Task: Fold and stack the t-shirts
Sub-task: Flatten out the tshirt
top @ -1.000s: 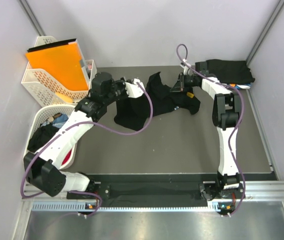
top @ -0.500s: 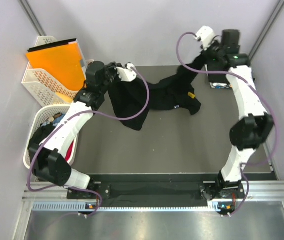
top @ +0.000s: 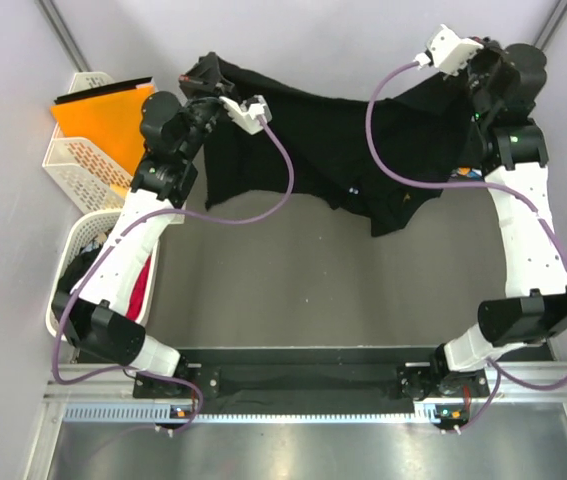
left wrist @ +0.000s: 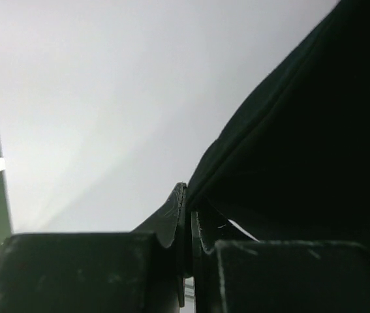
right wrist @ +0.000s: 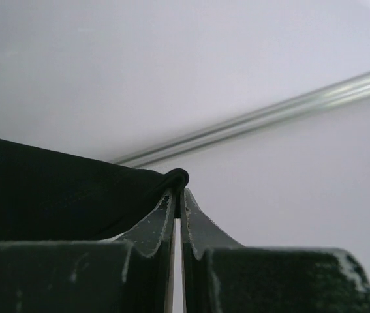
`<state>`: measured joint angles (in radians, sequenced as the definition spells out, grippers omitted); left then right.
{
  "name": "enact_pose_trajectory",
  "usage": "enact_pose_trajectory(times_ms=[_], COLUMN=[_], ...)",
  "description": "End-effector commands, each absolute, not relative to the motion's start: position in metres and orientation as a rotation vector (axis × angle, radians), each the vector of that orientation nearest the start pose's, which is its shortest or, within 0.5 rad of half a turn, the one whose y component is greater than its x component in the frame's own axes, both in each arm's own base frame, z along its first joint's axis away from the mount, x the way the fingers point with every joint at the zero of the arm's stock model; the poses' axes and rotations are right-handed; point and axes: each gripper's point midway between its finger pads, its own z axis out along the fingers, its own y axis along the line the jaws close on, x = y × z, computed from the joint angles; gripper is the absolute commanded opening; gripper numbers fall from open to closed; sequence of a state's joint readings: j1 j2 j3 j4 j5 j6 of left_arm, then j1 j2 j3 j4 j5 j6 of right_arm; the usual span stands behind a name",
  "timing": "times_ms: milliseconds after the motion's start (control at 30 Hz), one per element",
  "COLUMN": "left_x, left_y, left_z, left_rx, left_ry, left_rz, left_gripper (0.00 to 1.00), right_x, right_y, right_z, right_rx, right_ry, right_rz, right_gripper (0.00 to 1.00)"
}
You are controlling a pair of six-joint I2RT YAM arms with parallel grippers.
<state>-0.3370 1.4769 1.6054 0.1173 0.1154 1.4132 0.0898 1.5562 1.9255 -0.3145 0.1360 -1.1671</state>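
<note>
- The left gripper [left wrist: 188,205] is pinching one edge of the soft black cloth t-shirt [top: 343,140], its jaws closed on the fabric.
- The right gripper [right wrist: 179,194] is clamping the opposite edge, its fingers pressed together.
- The shirt is hanging stretched between them, sagging above the far half of the dark table [top: 343,290].

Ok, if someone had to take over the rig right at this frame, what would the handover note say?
Left fingers: shut on one upper corner of the black t-shirt.
Right fingers: shut on the opposite corner.
The shirt hangs spread between the two raised arms over the table, unfolded.
Other garments, black and red, sit in the round basket on the left.
Done: shirt lifted and spread. Left: lay it flat, fold, stack, then the rest.
</note>
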Motion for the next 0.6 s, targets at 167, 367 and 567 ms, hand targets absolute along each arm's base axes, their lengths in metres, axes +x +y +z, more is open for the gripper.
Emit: enact_pose_trajectory(times_ms=[167,367,567], left_x=[0.375,0.345,0.331], left_y=[-0.126,-0.126,-0.123], left_z=[0.661,0.681,0.680], left_rx=[0.936,0.900,0.869], left_ry=[0.367,0.276,0.247], left_rz=[1.043,1.045,1.053], left_gripper=[0.00,0.00,0.00], right_x=[0.340,0.302,0.281], right_y=[-0.054,-0.054,-0.056], right_z=[0.694,0.739,0.758], right_rx=[-0.409,-0.309,-0.241], right_ry=[0.874,0.740,0.656], right_rz=[-1.283,-1.283,-1.300], right_gripper=[0.00,0.00,0.00])
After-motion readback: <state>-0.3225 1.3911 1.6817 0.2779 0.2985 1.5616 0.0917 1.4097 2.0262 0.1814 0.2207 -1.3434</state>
